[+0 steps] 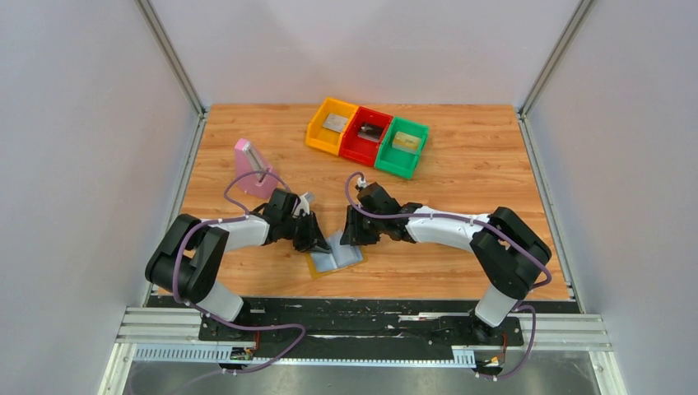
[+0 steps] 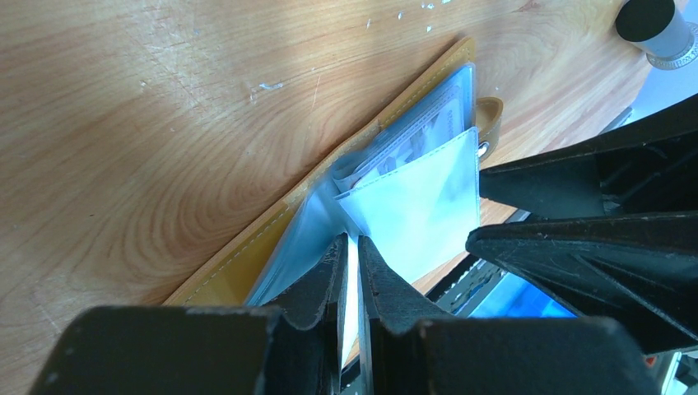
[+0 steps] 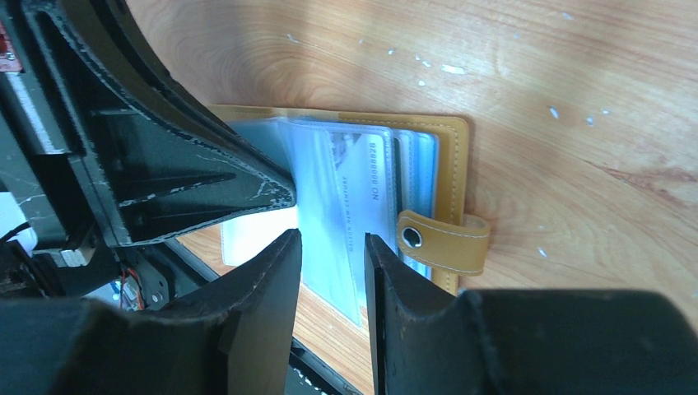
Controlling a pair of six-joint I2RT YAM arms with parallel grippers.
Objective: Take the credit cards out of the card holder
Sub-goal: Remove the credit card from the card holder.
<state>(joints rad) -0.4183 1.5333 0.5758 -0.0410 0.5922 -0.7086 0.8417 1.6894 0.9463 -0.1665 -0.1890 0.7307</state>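
Card holder lies open on the wooden table, light blue inside facing up and mustard cover underneath. The table's near edge runs just on the arms' side of it.

The left gripper comes onto the card holder from its left. Its fingers are drawn to a narrow slit with a clear plastic sleeve of the card holder pinched between them, and that leaf is lifted off the stack below.

The right gripper reaches over the card holder from its right, tips close to the left gripper's. Its jaws stand moderately apart, a finger on each side of the sleeves, and I see nothing clamped between them.

Credit cards sit in the sleeves of the card holder. One pale card shows printed lettering through the plastic, but how many lie beneath it I cannot tell. The tan snap tab sticks out from the card holder's cover edge, folded back over it.

Well beyond the card holder, toward the far side, three bins stand in a row touching one another. The yellow bin holds a silver-grey card, the red bin a dark card, and the green bin a golden card. A pink block stands beyond the card holder to its left.
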